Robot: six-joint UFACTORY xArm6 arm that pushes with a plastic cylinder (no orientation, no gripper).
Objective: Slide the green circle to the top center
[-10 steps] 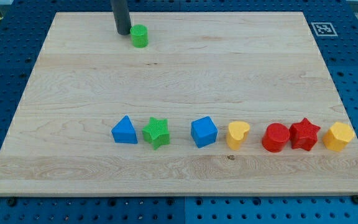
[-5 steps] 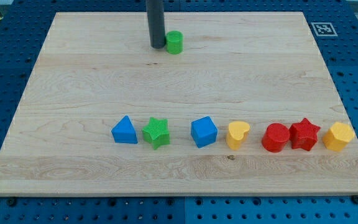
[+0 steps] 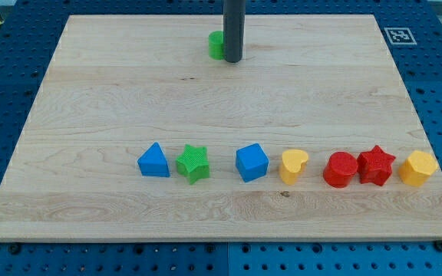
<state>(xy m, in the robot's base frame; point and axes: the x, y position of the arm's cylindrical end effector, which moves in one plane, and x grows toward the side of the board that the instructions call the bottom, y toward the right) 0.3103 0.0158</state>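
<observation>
I am steering a bare rod over a pale wooden worktop (image 3: 90,115) that sits on a blue pegboard. There is no hand on this arm, so nothing can be released, clenched or grasped; the rod only pushes.

The green circle (image 3: 216,44) sits near the view's top edge, roughly at the middle of the worktop's width, perhaps a shade to the view's left of centre. The rod crosses in front of its right side and hides that part. My tip (image 3: 232,60) stands just beside the circle on its right, slightly toward the view's bottom; I cannot tell whether they touch.

Far below, well apart from both, a row of blocks runs across the worktop: a blue triangle (image 3: 153,160), a green star (image 3: 193,162), a blue cube (image 3: 251,162), a yellow heart (image 3: 293,165), a red round block (image 3: 341,169), a red star (image 3: 376,165) and a yellow block (image 3: 418,168), whose shape looks six-sided.

My judgement: the circle looks about where the task wants it. To finish well, I would avoid any push from this side, since that would send it leftward off centre. Any correction should be short and slow, taken square through the middle so the round block does not roll off my tip.
</observation>
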